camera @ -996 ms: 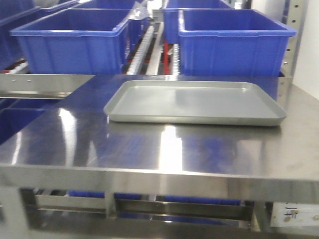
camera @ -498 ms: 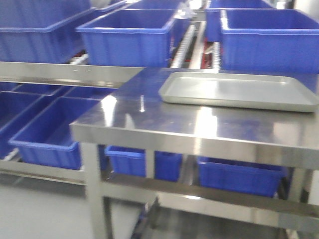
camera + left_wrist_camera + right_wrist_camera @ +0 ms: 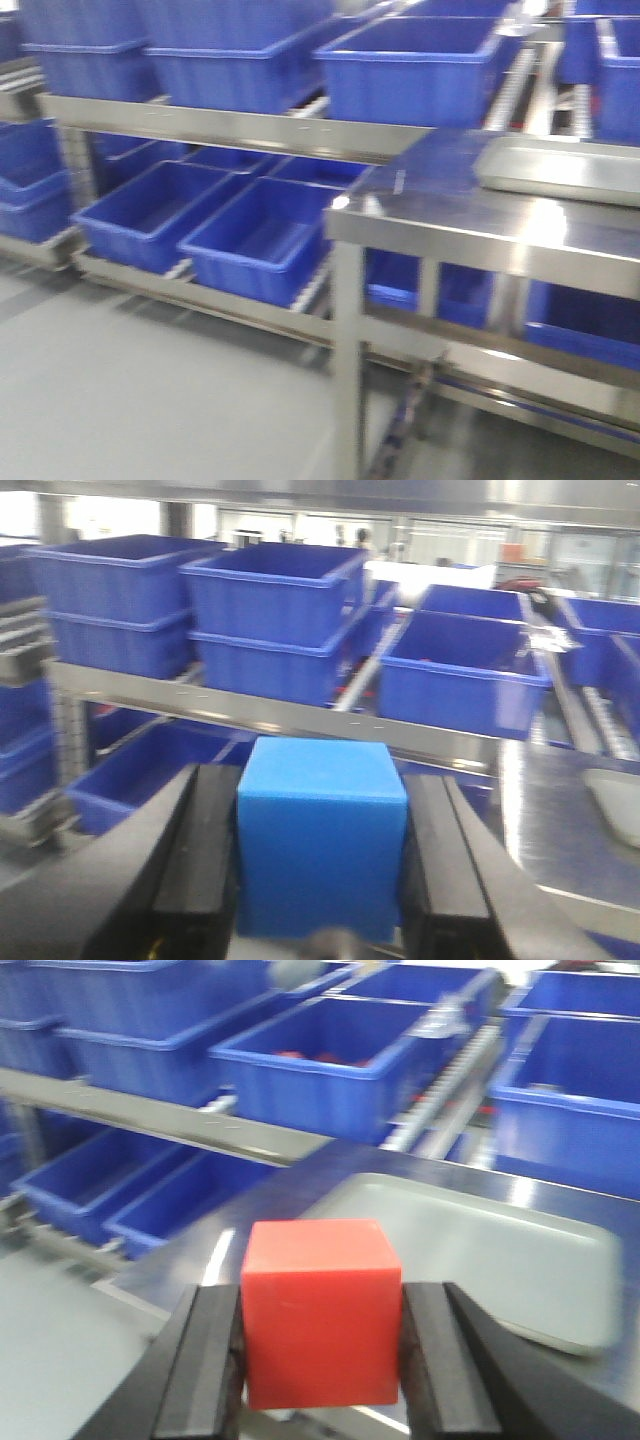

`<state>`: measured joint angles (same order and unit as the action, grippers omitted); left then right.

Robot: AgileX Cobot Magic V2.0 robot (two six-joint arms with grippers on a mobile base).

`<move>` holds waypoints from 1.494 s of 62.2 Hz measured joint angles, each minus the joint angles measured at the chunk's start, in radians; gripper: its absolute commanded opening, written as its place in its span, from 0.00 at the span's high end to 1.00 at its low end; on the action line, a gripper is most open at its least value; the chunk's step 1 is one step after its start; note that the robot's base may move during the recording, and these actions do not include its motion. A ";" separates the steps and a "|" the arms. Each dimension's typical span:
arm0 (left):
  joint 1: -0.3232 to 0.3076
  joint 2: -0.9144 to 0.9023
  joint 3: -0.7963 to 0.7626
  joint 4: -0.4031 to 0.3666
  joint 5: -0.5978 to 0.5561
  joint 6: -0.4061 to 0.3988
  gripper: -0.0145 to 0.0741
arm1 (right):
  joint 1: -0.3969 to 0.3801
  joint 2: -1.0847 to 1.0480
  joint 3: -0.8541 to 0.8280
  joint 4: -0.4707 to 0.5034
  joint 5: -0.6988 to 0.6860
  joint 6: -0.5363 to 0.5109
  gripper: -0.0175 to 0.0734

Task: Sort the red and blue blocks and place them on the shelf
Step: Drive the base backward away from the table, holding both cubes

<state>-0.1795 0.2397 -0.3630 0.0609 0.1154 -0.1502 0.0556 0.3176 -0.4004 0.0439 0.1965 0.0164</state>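
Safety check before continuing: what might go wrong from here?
The red block and blue block are pinched only by their sides, so either might slip. The bins look alike, so a block might land in the wrong one. The table corner stands before the shelf; an arm might clip it.

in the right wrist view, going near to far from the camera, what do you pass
red block in the right gripper → bare steel table → grey tray → blue bin on the shelf
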 measured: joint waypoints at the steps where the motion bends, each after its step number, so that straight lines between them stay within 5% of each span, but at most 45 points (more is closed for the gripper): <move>1: 0.000 0.000 0.000 0.000 0.000 0.000 0.52 | 0.000 0.000 0.000 0.000 0.000 0.000 0.42; 93: 0.000 0.000 0.000 0.000 0.000 0.000 0.52 | 0.000 0.000 0.000 0.000 0.000 0.000 0.42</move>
<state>-0.1795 0.2397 -0.3630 0.0609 0.1154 -0.1502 0.0556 0.3176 -0.4004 0.0439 0.1965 0.0164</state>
